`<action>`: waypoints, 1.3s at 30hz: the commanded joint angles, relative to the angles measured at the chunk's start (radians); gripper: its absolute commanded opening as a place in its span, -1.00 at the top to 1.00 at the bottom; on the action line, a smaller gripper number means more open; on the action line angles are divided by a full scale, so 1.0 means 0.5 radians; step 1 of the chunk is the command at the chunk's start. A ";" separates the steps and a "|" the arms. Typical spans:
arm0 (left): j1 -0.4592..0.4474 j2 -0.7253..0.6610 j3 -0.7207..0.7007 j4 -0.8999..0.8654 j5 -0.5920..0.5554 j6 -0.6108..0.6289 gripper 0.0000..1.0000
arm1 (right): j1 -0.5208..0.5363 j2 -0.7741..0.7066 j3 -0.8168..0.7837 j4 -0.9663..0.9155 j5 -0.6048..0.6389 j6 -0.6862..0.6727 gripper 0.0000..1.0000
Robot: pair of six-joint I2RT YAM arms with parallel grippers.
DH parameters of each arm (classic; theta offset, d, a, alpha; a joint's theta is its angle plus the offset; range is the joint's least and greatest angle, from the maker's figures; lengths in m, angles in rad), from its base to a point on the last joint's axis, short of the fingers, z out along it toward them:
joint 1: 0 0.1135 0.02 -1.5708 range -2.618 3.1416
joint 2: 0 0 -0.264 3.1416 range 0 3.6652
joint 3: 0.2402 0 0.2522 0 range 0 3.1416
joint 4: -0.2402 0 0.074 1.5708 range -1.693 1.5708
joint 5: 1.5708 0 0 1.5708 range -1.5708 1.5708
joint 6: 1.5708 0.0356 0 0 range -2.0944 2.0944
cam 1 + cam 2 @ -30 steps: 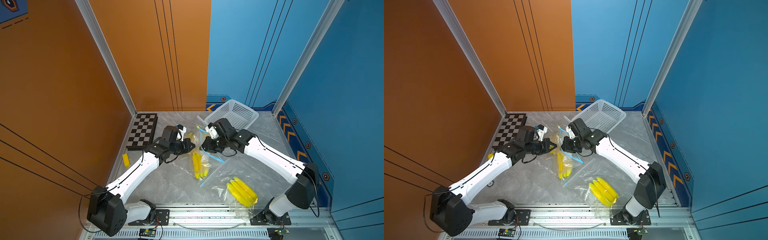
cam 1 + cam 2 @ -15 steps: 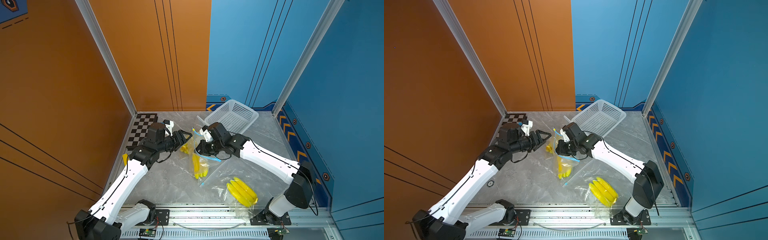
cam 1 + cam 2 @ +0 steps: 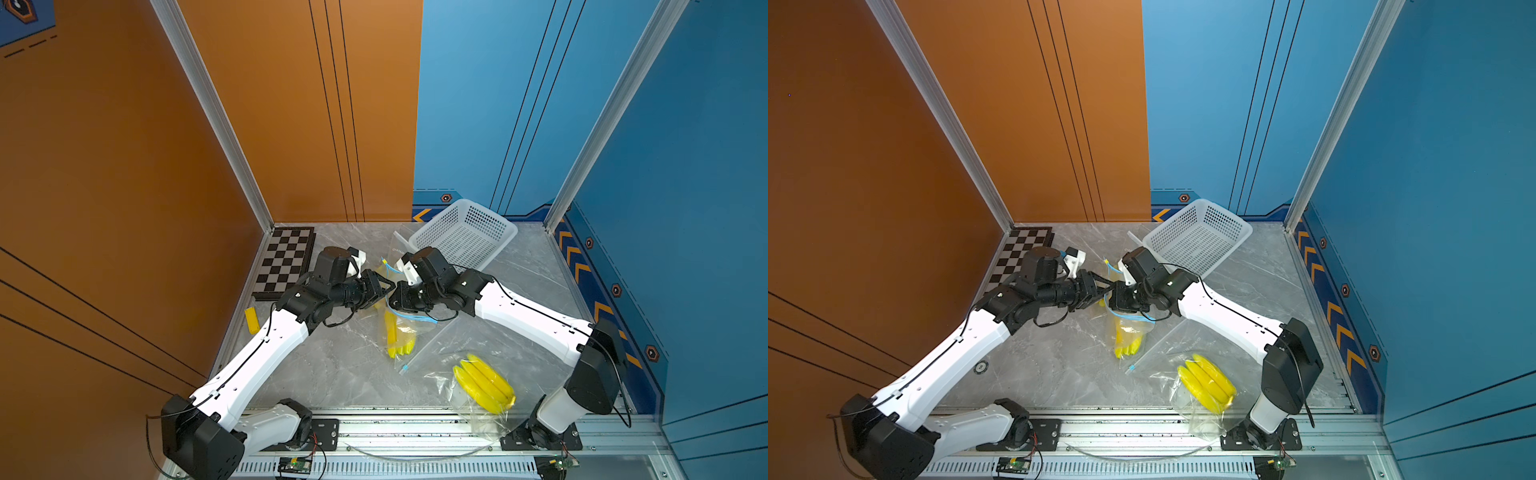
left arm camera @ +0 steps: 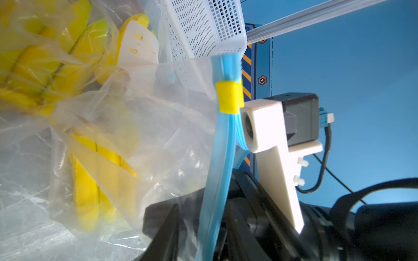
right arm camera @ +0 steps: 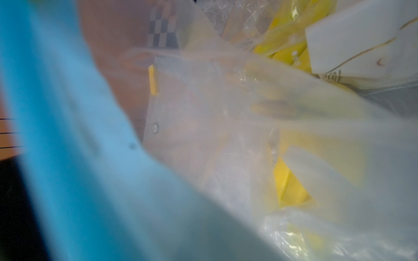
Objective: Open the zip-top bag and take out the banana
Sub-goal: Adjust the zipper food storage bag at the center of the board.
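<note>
The clear zip-top bag hangs mid-table in both top views, its blue zip strip and yellow slider raised. The yellow banana lies inside it, and shows through the film in the left wrist view. My right gripper is shut on the bag's top edge; film and strip cover the right wrist view. My left gripper meets it from the left. Its dark fingers stand apart with the zip strip between them, with gaps on both sides.
A second clear bag holding bananas lies front right, over the rail. Another bag of bananas lies beside the lifted one. A white basket stands tilted at the back, a chessboard back left, a yellow block by the left wall.
My left gripper let go and drew back left with jaws wide, then returned to the bag's mouth with jaws narrower around the zip strip. The right gripper kept its hold, shifting slightly left.
</note>
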 commanded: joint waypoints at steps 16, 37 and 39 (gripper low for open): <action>0.017 0.156 0.365 -0.254 -0.022 0.136 1.00 | 0.050 -0.245 -0.142 -0.299 -0.125 -0.733 1.00; -0.401 0.305 0.678 -0.279 -0.207 0.138 1.00 | -0.016 0.164 0.292 -0.953 -0.107 -0.551 1.00; -0.454 0.317 0.688 -0.279 -0.225 0.138 1.00 | -0.075 0.125 0.277 -0.829 -0.092 -0.337 1.00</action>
